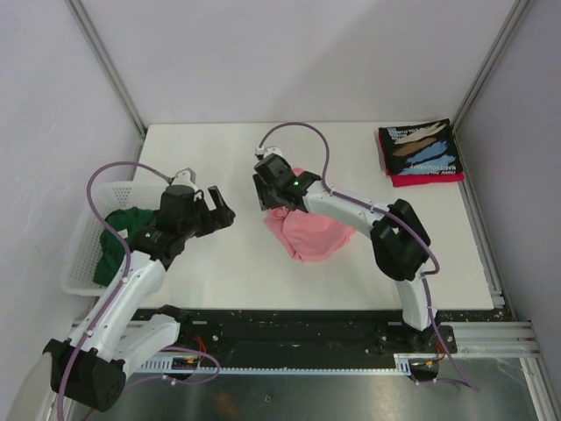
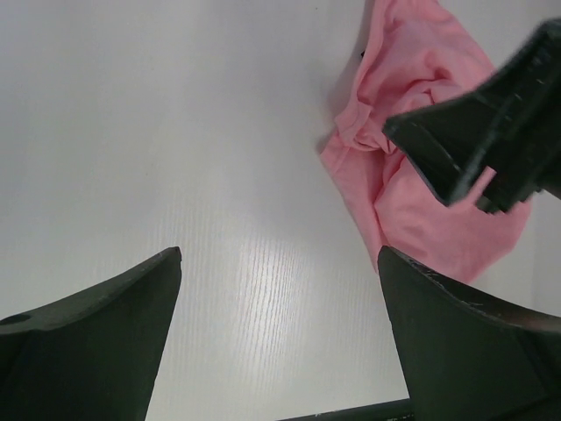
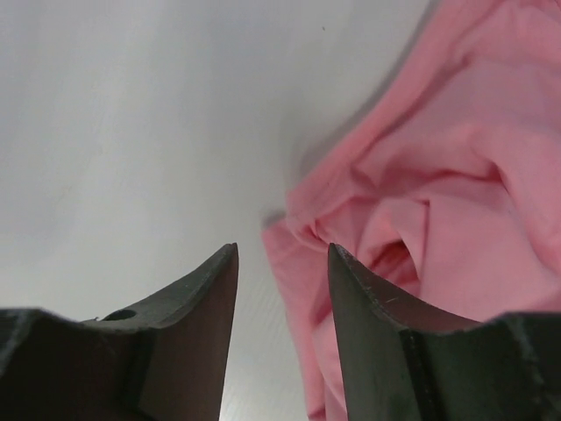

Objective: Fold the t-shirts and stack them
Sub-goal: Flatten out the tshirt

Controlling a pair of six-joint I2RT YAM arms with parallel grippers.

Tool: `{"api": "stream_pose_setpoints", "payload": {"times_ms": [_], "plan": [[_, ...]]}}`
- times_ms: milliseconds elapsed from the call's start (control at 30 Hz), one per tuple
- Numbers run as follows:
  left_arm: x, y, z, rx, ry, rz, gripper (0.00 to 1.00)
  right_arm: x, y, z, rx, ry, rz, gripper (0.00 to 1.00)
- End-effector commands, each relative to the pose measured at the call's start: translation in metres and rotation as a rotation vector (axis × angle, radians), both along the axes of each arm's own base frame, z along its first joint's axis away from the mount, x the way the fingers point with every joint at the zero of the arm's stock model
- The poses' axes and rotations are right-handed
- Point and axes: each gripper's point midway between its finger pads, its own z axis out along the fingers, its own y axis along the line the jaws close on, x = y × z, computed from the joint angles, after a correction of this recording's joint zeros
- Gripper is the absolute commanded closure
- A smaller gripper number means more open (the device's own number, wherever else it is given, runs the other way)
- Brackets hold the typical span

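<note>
A crumpled light pink t-shirt [image 1: 311, 232] lies mid-table. My right gripper [image 1: 263, 202] is open at its far-left edge; in the right wrist view [image 3: 280, 250] the pink cloth [image 3: 438, 175] lies under and beside the right finger, not clamped. My left gripper [image 1: 221, 210] is open and empty over bare table to the left of the shirt; its view [image 2: 280, 254] shows the pink shirt [image 2: 421, 193] and the right gripper [image 2: 491, 132] ahead. A dark green t-shirt [image 1: 123, 235] sits in the basket. A folded black printed t-shirt [image 1: 419, 147] lies on a folded red one [image 1: 429, 180] at the back right.
A white slatted basket [image 1: 83, 254] stands at the table's left edge, beside the left arm. The table [image 1: 210, 158] is white, with walls behind and on both sides. A black rail runs along the near edge.
</note>
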Motion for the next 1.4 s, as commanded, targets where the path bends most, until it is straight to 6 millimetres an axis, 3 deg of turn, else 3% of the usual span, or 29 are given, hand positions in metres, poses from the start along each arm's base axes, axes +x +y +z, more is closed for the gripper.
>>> {"api": "stream_pose_setpoints", "payload": {"times_ms": [0, 567, 800, 900, 967, 1033, 1133, 1200, 1300, 1367], "plan": [[-0.008, 0.006, -0.002, 0.004, 0.009, 0.015, 0.03, 0.014, 0.01, -0.003, -0.063, -0.024, 0.013, 0.51], [-0.015, 0.003, -0.012, -0.002, 0.036, -0.009, 0.03, 0.006, 0.01, -0.082, -0.195, 0.097, 0.012, 0.53], [-0.017, 0.003, -0.018, -0.002, 0.051, -0.01, 0.02, 0.011, 0.008, -0.086, -0.215, 0.091, -0.003, 0.56], [-0.018, 0.003, -0.021, -0.002, 0.059, -0.008, 0.03, 0.017, 0.006, -0.071, -0.201, 0.072, -0.021, 0.7], [-0.017, 0.003, -0.024, -0.004, 0.066, -0.008, 0.02, 0.026, 0.005, -0.052, -0.169, 0.054, -0.041, 0.89], [-0.016, 0.0, -0.027, -0.012, 0.074, -0.012, 0.02, 0.035, 0.004, -0.029, -0.122, 0.035, -0.061, 0.97], [-0.012, -0.006, -0.03, -0.033, 0.085, -0.024, 0.03, 0.048, -0.003, 0.018, -0.054, -0.009, -0.097, 1.0], [-0.008, -0.011, -0.033, -0.051, 0.092, -0.035, 0.04, 0.052, -0.015, 0.061, 0.0, -0.057, -0.122, 1.0], [-0.001, -0.021, -0.041, -0.077, 0.115, -0.052, 0.06, 0.053, -0.048, 0.116, 0.08, -0.109, -0.175, 1.0], [0.004, -0.029, -0.047, -0.089, 0.133, -0.065, 0.07, 0.049, -0.076, 0.14, 0.132, -0.119, -0.214, 1.0]]}}
